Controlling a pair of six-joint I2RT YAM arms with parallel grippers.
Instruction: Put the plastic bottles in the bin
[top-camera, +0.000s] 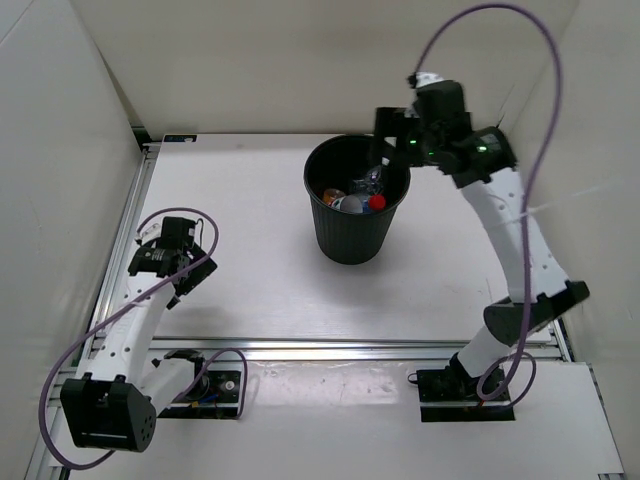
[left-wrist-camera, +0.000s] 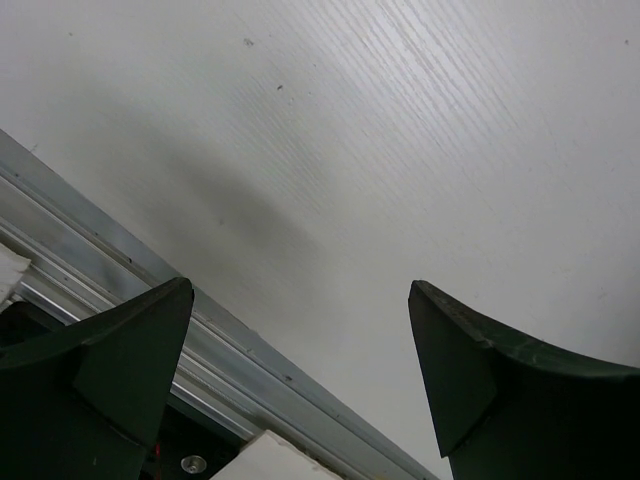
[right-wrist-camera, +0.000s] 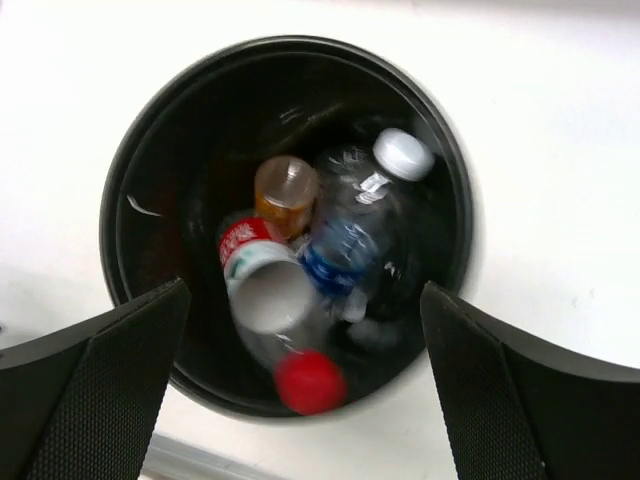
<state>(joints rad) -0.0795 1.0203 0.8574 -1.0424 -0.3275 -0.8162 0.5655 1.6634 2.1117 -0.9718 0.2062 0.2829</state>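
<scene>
A white table is sitting inside pale enclosure walls, with an aluminium rail running across its near edge. The black bin is standing upright on the table toward the far side, right of centre.

The right gripper is hovering directly over the bin's mouth, its jaws standing wide apart and holding nothing. Down inside the bin, several plastic bottles are lying in a heap. A clear bottle with a blue label is lying tilted with its white cap near the rim. An orange-filled bottle is resting beside it. A bottle with a red label is lying just left of the blue-labelled one, and a red cap is showing at its blurred end.

The left gripper is hanging low over bare table at the left, well apart from the bin. Its jaws are spread wide and gripping nothing.
</scene>
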